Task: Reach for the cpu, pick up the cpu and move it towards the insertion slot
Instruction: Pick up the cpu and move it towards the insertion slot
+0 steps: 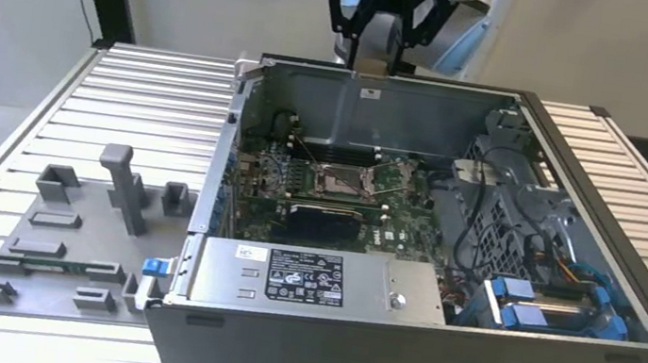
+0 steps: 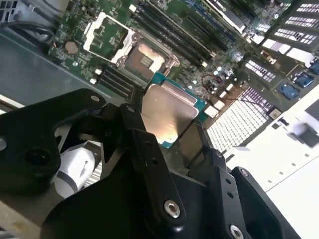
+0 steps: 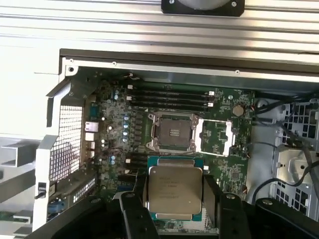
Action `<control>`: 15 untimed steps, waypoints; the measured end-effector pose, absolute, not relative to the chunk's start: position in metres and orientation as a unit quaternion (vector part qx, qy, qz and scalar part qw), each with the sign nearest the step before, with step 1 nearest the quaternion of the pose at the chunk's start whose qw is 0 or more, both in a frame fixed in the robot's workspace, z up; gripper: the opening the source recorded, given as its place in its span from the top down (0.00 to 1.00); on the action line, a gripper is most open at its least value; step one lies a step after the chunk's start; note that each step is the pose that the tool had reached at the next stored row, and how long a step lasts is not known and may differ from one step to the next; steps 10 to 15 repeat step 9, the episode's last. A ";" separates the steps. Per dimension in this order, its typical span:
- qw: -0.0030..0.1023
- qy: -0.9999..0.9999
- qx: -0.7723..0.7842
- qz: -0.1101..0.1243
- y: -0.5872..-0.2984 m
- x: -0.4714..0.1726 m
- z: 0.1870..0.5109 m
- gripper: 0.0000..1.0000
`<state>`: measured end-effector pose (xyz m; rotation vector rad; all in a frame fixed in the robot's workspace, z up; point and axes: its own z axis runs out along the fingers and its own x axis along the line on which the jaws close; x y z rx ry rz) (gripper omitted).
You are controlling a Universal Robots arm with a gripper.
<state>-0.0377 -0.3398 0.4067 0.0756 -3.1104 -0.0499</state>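
So we've got the cpu (image 3: 175, 193) pinched in the gripper (image 3: 174, 199), the two black fingers (image 3: 141, 191) closed on opposite edges of the chip, flat side facing the board. In the first wrist view the insertion slot (image 3: 173, 132) shows just beyond the chip, pretty much lined up with it along one direction, its square sides roughly parallel to the chip's edges. In the exterior view the gripper (image 1: 373, 60) hangs above the far wall of the computer case (image 1: 428, 349), while the slot (image 1: 343, 179) sits down on the green motherboard (image 1: 401, 221), nearer the camera and lower. So our read is that the gap left to close runs down and forward into the case.

Materials: the chip has a dull silvery metal lid with a teal-green edge peeking out underneath, thin and square, hard and slick by the look of it. The slot is a shiny silver frame around a beige-grey pin field, with its hinged frame flipped open beside it. In the second wrist view the cpu (image 2: 167, 117) catches a warm reflection. The grey plastic fixture blocks (image 1: 76, 232) sit on the ribbed table (image 1: 5, 99), well apart from all this.
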 end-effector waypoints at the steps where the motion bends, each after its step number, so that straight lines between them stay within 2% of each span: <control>1: 0.015 -0.999 0.024 -0.016 -0.339 -0.038 0.407 1.00; 15: 0.015 -1.000 0.022 -0.016 -0.339 -0.038 0.407 1.00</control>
